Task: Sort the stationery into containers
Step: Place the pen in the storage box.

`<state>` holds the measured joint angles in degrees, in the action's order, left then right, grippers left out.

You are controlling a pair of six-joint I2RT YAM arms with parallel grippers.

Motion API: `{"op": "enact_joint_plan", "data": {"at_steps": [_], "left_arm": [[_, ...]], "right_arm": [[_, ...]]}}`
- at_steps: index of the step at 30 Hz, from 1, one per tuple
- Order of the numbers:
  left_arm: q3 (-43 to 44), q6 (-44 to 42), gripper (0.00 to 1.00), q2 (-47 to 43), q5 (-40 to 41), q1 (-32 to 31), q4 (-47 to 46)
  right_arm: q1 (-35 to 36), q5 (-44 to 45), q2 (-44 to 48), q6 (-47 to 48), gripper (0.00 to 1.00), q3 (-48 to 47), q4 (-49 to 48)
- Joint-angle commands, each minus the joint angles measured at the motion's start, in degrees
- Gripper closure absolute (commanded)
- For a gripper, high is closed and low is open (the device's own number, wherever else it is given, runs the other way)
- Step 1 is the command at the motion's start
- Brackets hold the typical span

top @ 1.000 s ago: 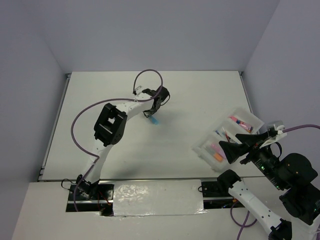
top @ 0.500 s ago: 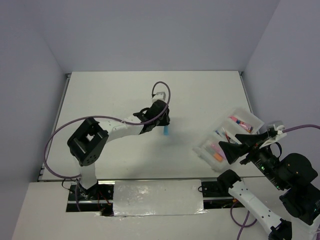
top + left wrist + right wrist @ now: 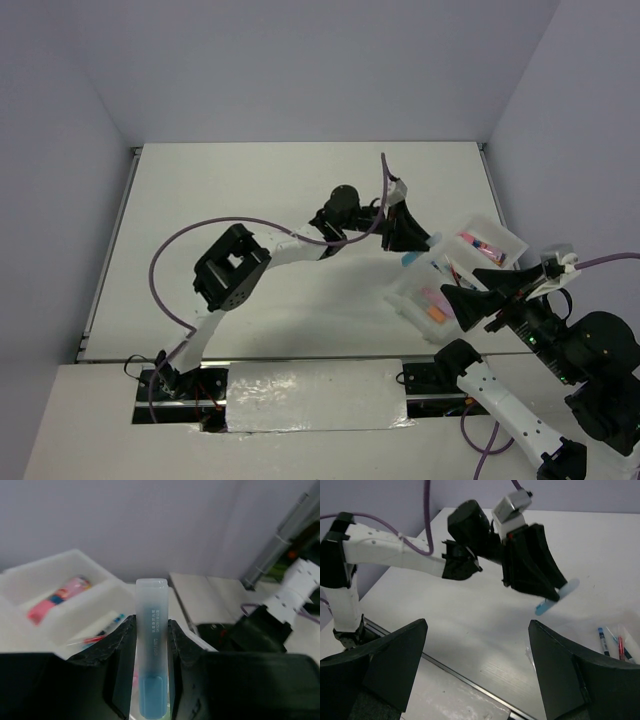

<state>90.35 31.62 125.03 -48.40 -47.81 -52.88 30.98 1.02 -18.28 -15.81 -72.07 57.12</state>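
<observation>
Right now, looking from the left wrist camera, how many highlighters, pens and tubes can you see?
Highlighters: 1, the blue highlighter in the left gripper
Pens: 2, a blue pen and a red pen
Tubes: 1, the pink tube
Total: 4

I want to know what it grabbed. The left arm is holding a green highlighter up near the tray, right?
Not green. The left gripper is shut on a blue highlighter, held up near the tray. The left wrist view shows the colour clearly.
</observation>
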Motion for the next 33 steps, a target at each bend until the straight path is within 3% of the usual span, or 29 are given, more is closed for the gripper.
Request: {"op": "enact_joint_plan", "data": {"at_steps": [1, 4, 7, 10, 17, 19, 21, 22, 24, 30, 32, 33], "left_arm": [[5.3, 0.6, 0.98, 3.5, -14.6, -3.5, -12.9], [6.9, -7.8, 0.93, 3.9, -14.9, -5.6, -3.3], [7.8, -22.1, 0.89, 3.1, -13.2, -7.2, 10.1], [9.1, -29.4, 0.86, 2.9, -10.6, -8.1, 19.6], [9.5, -33.9, 0.71, 4.2, -7.1, -8.4, 23.9], [9.0, -33.7, 0.58, 4.2, -5.3, -8.4, 23.6], [9.0, -34.1, 0.39, 4.2, -3.5, -8.4, 23.6], [9.1, -33.9, 0.34, 4.1, -2.8, -8.4, 23.5], [9.6, -33.4, 0.01, 3.6, -1.7, -8.4, 23.4], [4.1, -34.5, 0.01, -4.7, 8.8, -7.9, 21.3], [0.7, -33.7, 0.01, -10.2, 16.3, -7.4, 19.7], [-2.6, -32.1, 0.01, -12.2, 24.5, -6.3, 18.8]], "right_arm": [[0.2, 0.0, -0.3, 0.0, 0.10, -2.5, 0.1], [0.3, 0.9, -0.2, 0.3, 0.10, -3.8, 1.4], [0.2, 1.1, 0.1, 0.6, 0.10, -4.4, 1.8], [0.2, 0.9, 0.2, 0.5, 0.10, -4.1, 1.8], [0.2, 0.4, 0.4, 0.2, 0.10, -2.8, 0.9], [0.2, 0.4, 0.2, 0.1, 0.10, -2.8, 0.7], [0.2, 0.2, -0.2, 0.2, 0.10, -2.9, 0.8], [0.2, 0.2, -0.3, 0.2, 0.11, -2.9, 0.8], [0.1, 0.2, -0.3, 0.1, 0.11, -2.9, 0.6], [0.2, 0.0, -1.2, 0.3, 0.11, -3.4, 0.2], [0.1, 0.0, -1.6, 0.4, 0.11, -3.6, 0.1], [0.2, 0.1, -1.7, 0.6, 0.11, -3.6, -0.2]]}}
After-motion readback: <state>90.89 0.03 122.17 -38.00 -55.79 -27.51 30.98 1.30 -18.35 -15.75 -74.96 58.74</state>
